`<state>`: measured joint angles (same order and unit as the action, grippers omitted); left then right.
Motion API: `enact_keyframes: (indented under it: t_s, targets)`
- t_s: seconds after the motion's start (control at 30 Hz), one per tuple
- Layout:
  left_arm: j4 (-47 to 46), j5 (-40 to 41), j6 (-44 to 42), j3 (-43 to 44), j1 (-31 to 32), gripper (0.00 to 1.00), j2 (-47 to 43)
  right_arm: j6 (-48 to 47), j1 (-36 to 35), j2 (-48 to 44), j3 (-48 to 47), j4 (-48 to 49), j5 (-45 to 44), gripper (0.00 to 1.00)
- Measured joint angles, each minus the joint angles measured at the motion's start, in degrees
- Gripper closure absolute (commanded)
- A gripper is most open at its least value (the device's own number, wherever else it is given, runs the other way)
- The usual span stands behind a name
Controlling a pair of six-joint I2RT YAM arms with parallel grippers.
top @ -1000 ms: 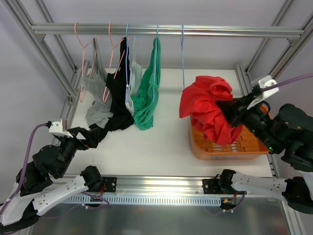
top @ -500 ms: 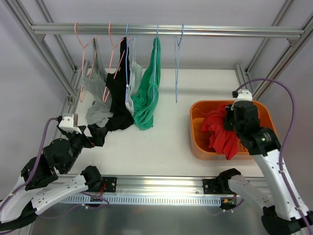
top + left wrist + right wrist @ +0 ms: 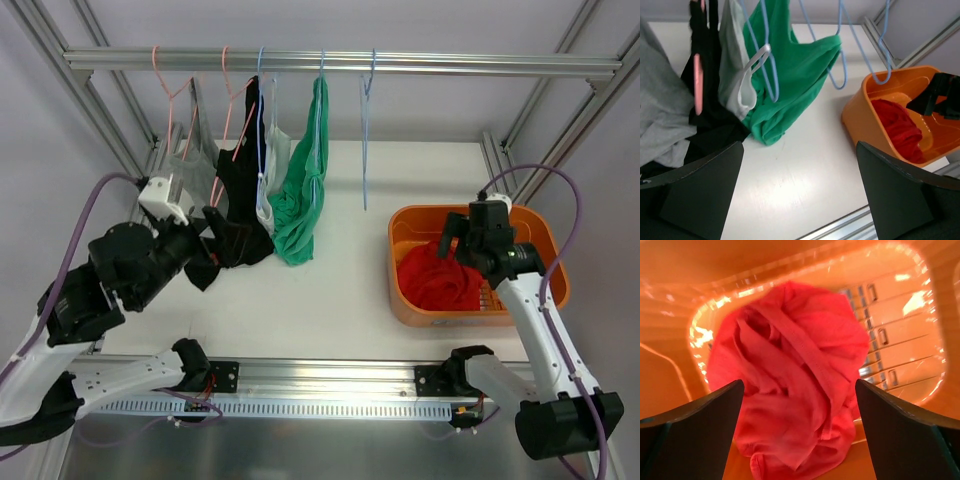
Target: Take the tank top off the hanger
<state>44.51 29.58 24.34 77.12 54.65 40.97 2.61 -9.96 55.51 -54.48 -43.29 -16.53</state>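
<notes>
The red tank top (image 3: pixel 438 280) lies bunched inside the orange basket (image 3: pixel 405 305), off its hanger. In the right wrist view the red tank top (image 3: pixel 790 385) covers part of the basket floor. My right gripper (image 3: pixel 455 245) hovers just over it, open, with the cloth below and between the fingers (image 3: pixel 695 430) and nothing pinched. The bare blue hanger (image 3: pixel 365 140) hangs from the rail (image 3: pixel 450 66). My left gripper (image 3: pixel 205 262) is raised beside the black garment (image 3: pixel 240 205), open and empty; its wrist view shows only bare table between the fingers (image 3: pixel 700 190).
A grey top (image 3: pixel 195 190) on a pink hanger, the black one, a pale one (image 3: pixel 275 160) and a green one (image 3: pixel 305 195) hang at the rail's left. Metal frame posts flank the table. The basket (image 3: pixel 860 117) sits at the right.
The right gripper carried the red tank top down into the basket and opened, letting it go. The left arm rose and moved toward the hanging garments. The blue hanger swung slightly.
</notes>
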Motion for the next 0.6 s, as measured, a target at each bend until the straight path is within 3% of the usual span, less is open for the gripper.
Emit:
enact_keyframes:
  t_s: [0.27, 0.37, 0.53, 0.6]
  targets:
    - [-0.7, -0.1, -4.2, 17.7, 0.0, 0.01, 20.8, -0.6, 0.1, -11.1, -11.1, -0.7, 1.5, 0.00]
    - [-0.7, 1.3, -7.3, 25.8, 0.0, 0.01, 30.3, -0.7, 0.1, -17.1, -11.4, -0.9, 5.9, 0.01]
    - [-1.3, 2.8, -12.0, 40.6, -2.4, 0.15, 46.7, 0.0, 0.1, -22.6, -9.2, -0.7, 17.3, 0.00]
    - [-1.6, 4.0, -13.4, 44.5, -3.9, 0.15, 52.1, 0.4, 0.1, -23.8, -8.0, -0.7, 21.0, 0.00]
